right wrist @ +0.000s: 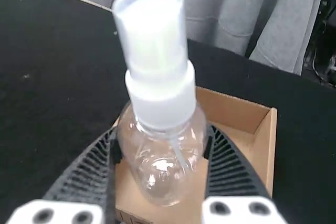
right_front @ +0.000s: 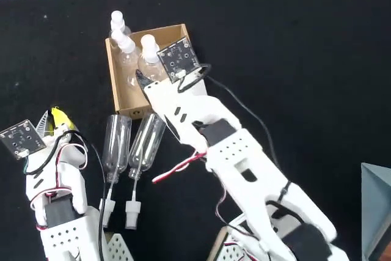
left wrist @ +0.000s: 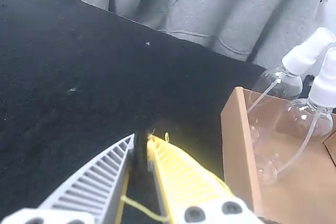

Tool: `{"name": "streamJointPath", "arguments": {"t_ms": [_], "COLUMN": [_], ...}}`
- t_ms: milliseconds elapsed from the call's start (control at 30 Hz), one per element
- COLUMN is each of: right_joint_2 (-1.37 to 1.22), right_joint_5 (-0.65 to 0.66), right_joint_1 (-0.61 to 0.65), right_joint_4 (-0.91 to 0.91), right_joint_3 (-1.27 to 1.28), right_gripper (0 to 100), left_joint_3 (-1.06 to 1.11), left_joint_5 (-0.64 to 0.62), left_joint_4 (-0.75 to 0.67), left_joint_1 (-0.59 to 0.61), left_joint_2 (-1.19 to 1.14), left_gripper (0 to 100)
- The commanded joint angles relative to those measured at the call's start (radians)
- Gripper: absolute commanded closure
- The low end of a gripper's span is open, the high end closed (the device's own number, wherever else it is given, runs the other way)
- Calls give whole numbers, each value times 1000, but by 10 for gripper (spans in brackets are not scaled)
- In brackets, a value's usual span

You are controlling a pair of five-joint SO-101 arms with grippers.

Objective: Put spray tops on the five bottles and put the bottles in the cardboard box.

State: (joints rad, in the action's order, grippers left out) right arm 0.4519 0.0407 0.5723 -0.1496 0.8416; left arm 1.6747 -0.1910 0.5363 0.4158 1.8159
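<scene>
The cardboard box (right_front: 115, 84) stands at the table's middle left. Two capped clear bottles (right_front: 126, 47) (right_front: 117, 22) stand at its far left corner. My right gripper (right_front: 150, 76) is over the box, shut on a third capped bottle (right wrist: 157, 145), which is upright between the black fingers (right wrist: 226, 166). Two uncapped bottles (right_front: 116, 142) (right_front: 146, 142) lie side by side in front of the box. Their spray tops (right_front: 107, 209) (right_front: 132, 213) lie just off the necks. My left gripper (left wrist: 142, 148) is shut on nothing, low over the cloth to the left of the box (left wrist: 239, 145).
Black cloth covers the table. A grey-blue object (right_front: 376, 203) sits at the right edge. A red and white cable (right_front: 180, 166) hangs from the right arm near the lying bottles. Open cloth lies to the right of the box.
</scene>
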Motion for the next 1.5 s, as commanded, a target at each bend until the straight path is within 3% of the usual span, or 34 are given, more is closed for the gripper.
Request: {"name": "streamJointPath", "arguments": {"t_ms": [0, 1467], "right_joint_2": [-21, -401], "right_joint_5": [-9, -9], "right_joint_1": [26, 77], "right_joint_4": [52, 374], "right_joint_3": [-85, -88], "right_gripper": [906, 903], "left_joint_3": [25, 25], "left_joint_5": [9, 9], "left_joint_4": [-29, -28], "left_joint_1": [7, 5], "left_joint_2": [9, 8], "left_gripper": [970, 970]}}
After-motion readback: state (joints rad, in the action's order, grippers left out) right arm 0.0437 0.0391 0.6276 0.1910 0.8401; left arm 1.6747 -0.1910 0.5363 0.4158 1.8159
